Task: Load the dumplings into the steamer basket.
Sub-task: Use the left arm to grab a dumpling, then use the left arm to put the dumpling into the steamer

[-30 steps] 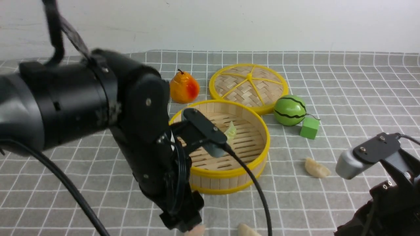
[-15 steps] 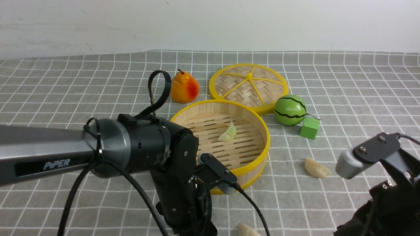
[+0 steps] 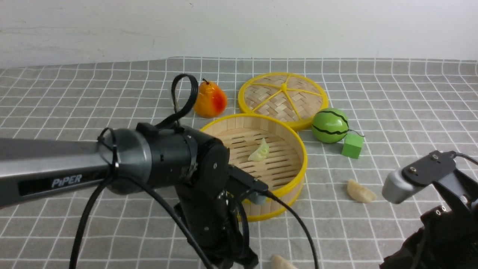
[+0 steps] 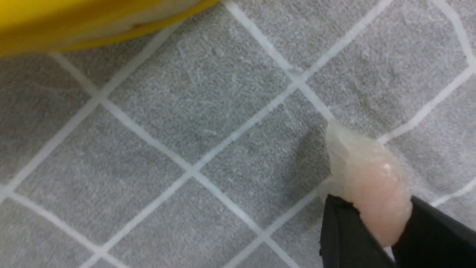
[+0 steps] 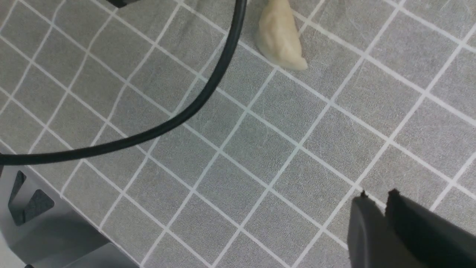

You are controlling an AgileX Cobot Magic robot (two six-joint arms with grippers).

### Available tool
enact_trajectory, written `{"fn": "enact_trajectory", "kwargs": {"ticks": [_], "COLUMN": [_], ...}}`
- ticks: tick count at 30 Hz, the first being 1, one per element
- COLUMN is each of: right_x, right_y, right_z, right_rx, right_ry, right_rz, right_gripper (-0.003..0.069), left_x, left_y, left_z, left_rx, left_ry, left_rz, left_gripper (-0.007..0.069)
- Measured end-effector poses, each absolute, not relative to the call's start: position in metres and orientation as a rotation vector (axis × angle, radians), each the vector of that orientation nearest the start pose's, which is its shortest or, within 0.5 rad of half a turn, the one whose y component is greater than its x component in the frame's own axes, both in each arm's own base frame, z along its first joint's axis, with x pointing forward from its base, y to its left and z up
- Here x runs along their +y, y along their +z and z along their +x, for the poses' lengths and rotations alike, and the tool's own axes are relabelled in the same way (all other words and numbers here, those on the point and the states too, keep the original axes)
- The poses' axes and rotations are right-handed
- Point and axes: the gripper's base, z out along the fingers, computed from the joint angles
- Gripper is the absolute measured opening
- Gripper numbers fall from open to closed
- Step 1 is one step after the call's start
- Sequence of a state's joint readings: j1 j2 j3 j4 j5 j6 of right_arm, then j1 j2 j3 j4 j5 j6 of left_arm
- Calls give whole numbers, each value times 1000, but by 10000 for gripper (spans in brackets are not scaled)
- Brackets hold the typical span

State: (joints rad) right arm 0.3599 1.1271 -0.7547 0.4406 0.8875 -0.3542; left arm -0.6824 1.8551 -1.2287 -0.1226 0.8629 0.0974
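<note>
The left end effector has closed on the pink dumpling low in the right of the left wrist view. Its two dark fingers pinch only the dumpling's near end, and the rest sticks out over the grey checked worktop.

With so shallow a hold on something soft and slippery-looking, I'd worry it squirts out on the lift, or catches the yellow rim of the steamer basket on the way over. The trailing cable could also drag the cream dumpling at the frame's bottom edge.

The right end effector is almost closed and empty. A green dumpling lies inside the basket, and another cream one lies to its right.

A second ago the left arm loomed high over the pink dumpling with its fingers spread wide. It has since dropped to the bottom centre and closed. Nothing else has shifted.
</note>
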Motion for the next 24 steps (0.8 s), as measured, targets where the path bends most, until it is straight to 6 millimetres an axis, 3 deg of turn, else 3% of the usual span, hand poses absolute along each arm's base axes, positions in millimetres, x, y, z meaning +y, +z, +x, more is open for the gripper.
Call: {"fn": "enact_trajectory", "kwargs": {"ticks": [7,11,15,18,20,24], "right_x": [98,98,98,98,98,98], "right_y": [268,268,268,268,268,268], "right_z": [174,174,174,174,174,174], "right_rx": [2615,2615,2614,2614,2614,2614], "right_ry": [544,544,544,544,544,544], "right_rz": [-671,-671,-671,-671,-671,-671], "right_gripper": [76,80,83,87,91,94], "left_x": [-244,-240,-226,-221,-217,-219], "left_y": [292,321,315,293,268,231], "left_z": [294,318,356,380,401,419], "left_rx": [2607,2557,2588,2623,2640,2653], "left_ry": [-277,-272,-259,-241,-227,-223], "left_rz": [852,700,546,487,443,422], "left_gripper": [157,157,157,157,157,157]}}
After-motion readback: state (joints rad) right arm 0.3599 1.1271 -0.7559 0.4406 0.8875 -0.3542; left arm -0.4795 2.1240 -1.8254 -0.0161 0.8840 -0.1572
